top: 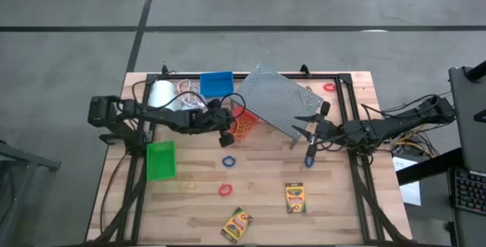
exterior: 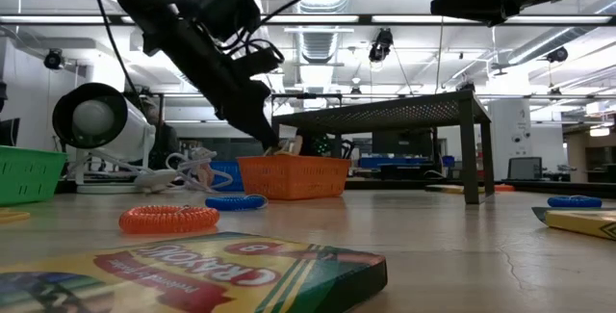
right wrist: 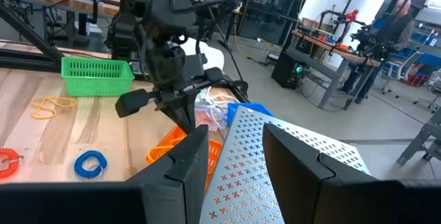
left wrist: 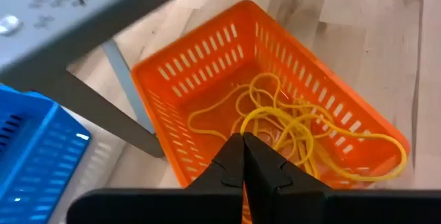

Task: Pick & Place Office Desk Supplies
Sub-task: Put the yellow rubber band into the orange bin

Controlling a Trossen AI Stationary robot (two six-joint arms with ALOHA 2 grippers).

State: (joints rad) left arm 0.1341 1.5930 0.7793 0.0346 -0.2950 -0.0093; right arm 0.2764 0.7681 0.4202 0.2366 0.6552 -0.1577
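Your red-orange bin (top: 243, 124) sits near the middle of the worktop (top: 342, 201), its long axis running diagonally in the high view, one short end tucked under the edge of the grey perforated rack (top: 277, 102). In the left wrist view a loose tangle of yellow bands (left wrist: 296, 124) lies inside the bin. Your left hand (top: 225, 137) is right at the bin's rim, its fingers pressed together with a yellow band between them; the wrist view looks past the joined tips straight down into the bin.

The blue bin (top: 216, 84) stands just behind, toward the far edge, long axis roughly along that edge. The green bin (top: 160, 160) rests nearer the left side, long axis running front to back.

Out on the open boards, one blue ring band (top: 228, 160) lies in front of the red-orange bin and a red ring band (top: 225, 190) lies nearer the front; another red ring (top: 329, 87) sits by the far right corner. Two crayon boxes lie flat toward the front: one (top: 294, 197) with its long axis front to back, the other (top: 237, 224) turned diagonally close to the front edge. A yellow band (top: 188, 184) lies beside the green bin.

Your right hand (top: 307, 142) hangs at the rack's right side with its fingers spread and nothing between them; a second blue ring (top: 310, 160) lies just by its tip.

The white roll (top: 161, 95) with its cord rests at the far left, next to the blue bin
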